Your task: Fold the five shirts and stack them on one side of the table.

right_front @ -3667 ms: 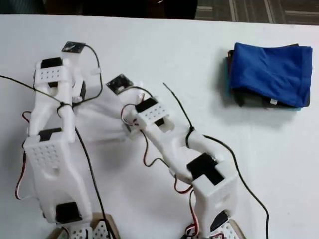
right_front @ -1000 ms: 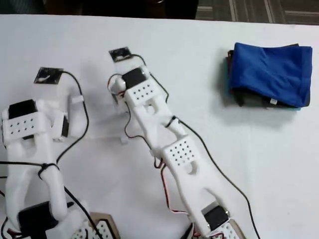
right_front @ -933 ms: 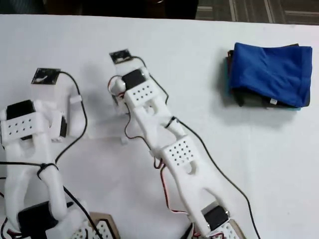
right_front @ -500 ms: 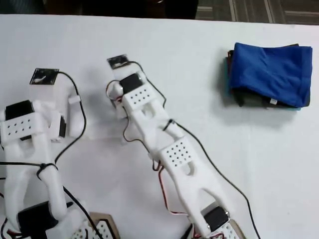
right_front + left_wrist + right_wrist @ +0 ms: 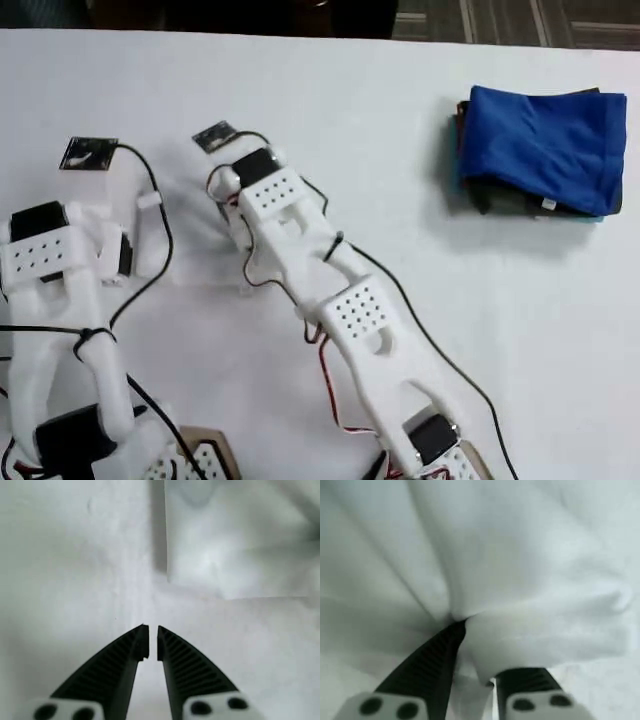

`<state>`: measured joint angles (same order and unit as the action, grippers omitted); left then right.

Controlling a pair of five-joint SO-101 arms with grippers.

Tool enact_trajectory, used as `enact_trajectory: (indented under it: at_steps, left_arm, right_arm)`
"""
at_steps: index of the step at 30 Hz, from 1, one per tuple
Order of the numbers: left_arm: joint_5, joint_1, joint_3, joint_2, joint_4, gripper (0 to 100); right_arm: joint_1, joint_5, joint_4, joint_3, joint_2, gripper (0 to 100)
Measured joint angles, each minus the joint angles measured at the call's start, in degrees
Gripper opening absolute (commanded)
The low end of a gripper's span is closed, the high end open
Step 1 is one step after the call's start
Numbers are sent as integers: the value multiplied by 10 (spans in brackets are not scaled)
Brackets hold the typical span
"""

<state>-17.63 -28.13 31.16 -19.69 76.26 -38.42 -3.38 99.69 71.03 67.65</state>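
The right arm [image 5: 300,260] has swung its wrist toward the left arm [image 5: 60,260] over the past second, while the left arm has held its place. The white table [image 5: 400,90] carries a stack of folded shirts [image 5: 500,195] at its far right side, a blue shirt [image 5: 545,140] on top. A white shirt [image 5: 520,555] lies on the table under and between the two arms, well apart from the stack. The right gripper [image 5: 476,652] is clamped on a bunched fold of that white shirt. The left gripper [image 5: 150,642] hangs above the white surface with its fingers drawn together on nothing.
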Motion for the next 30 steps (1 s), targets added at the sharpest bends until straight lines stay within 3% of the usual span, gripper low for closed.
enact_trajectory:
  at_steps: [8,17,30]
  left_arm:
    - [0,0,0,0,0,60]
    - [0,0,0,0,-15,60]
    - [0,0,0,0,-25,60]
  right_arm:
    - [47,-8,2,-4,-39,19]
    - [143,-142,4,-9,-160,19]
    - [348,-251,4,-81,-325,18]
